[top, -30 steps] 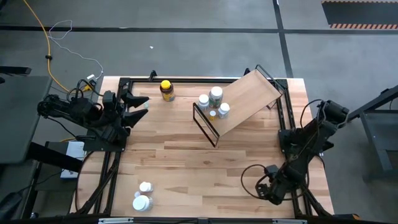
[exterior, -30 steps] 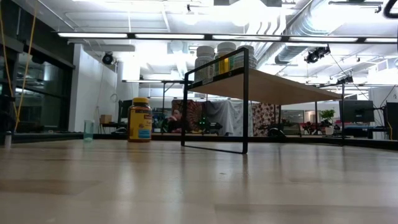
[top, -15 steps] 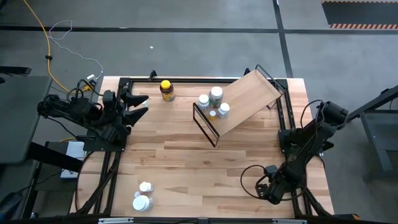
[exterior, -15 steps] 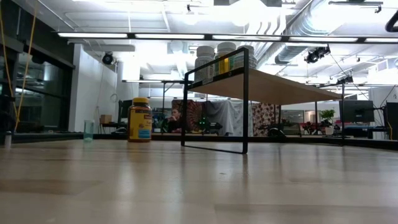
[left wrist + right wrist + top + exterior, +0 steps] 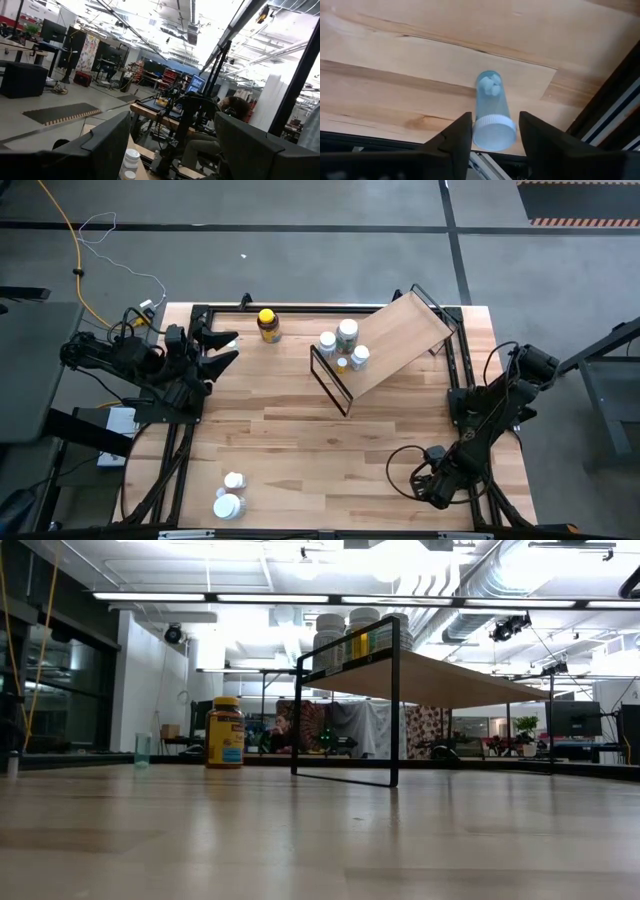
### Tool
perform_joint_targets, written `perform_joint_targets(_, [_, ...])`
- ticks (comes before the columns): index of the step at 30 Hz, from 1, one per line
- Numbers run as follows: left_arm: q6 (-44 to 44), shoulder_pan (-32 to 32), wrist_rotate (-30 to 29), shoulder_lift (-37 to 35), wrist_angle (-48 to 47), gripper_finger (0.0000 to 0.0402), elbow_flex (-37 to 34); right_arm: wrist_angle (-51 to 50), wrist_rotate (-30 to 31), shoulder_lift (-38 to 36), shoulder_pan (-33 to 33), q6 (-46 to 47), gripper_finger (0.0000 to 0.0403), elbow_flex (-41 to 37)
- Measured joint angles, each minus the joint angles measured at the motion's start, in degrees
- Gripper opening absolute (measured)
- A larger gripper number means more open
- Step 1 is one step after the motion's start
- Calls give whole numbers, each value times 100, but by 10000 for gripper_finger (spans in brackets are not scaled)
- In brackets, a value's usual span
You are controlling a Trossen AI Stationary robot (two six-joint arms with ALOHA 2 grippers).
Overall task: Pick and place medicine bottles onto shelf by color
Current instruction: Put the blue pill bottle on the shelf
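The light-wood shelf (image 5: 395, 340) stands askew at the table's far middle, and it also shows in the low view (image 5: 450, 680). Several white bottles (image 5: 345, 345) stand on its left end. An amber bottle with a yellow cap (image 5: 267, 325) stands on the table left of the shelf. Two white bottles (image 5: 230, 494) stand near the near-left corner. My right gripper (image 5: 494, 137) is open at the near right, low over the table. Its fingers stand on either side of the white cap of a clear blue vial (image 5: 491, 107) that stands upright. My left gripper (image 5: 222, 348) is open and empty at the far left.
Black frame rails (image 5: 455, 380) run along the table's sides. A dark cable (image 5: 400, 470) loops on the table beside my right arm. A small clear vial (image 5: 143, 748) shows far left in the low view. A person (image 5: 235, 107) sits in the room beyond the table.
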Motion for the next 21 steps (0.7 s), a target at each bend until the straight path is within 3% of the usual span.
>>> perform_joint_targets(21, [100,0,-87,0,-4,278,2,216,42,-76,0,-48,144,20])
